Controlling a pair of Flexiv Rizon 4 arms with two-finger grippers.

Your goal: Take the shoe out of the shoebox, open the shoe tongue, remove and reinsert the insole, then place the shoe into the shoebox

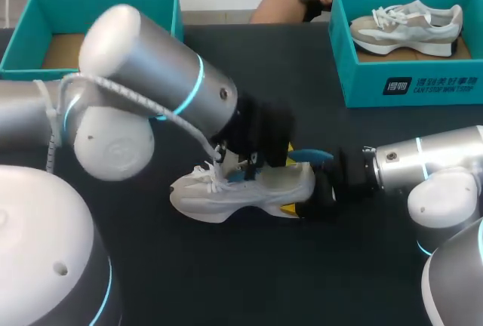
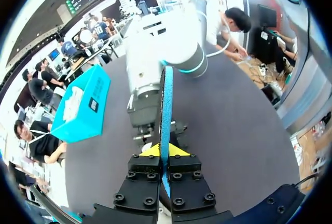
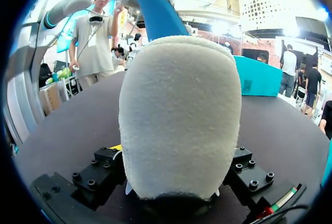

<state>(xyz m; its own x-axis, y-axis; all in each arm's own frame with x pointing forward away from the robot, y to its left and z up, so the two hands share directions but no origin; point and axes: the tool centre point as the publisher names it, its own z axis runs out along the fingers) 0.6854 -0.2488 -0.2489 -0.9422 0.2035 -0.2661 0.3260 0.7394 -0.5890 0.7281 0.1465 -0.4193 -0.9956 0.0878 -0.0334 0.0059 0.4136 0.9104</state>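
Sitting on its sole mid-table, the shoe (image 1: pixel 241 190) has its heel clamped in the right gripper (image 1: pixel 321 199). Meanwhile the left gripper (image 2: pixel 162 154) is pinching the blue insole (image 2: pixel 165 105) edge-on, just above the shoe's heel end. One teal shoebox (image 1: pixel 90 9) is far left. The other box (image 1: pixel 407 88) is far right, with a second shoe (image 1: pixel 407 26) inside.

In the head view the left arm (image 1: pixel 151 77) covers the shoe's (image 1: pixel 249 190) opening and most of the insole (image 1: pixel 309 155) and the left tool (image 2: pixel 164 156). The shoe's heel fills the right wrist view, hiding the right tool's (image 1: pixel 317 194) tips.
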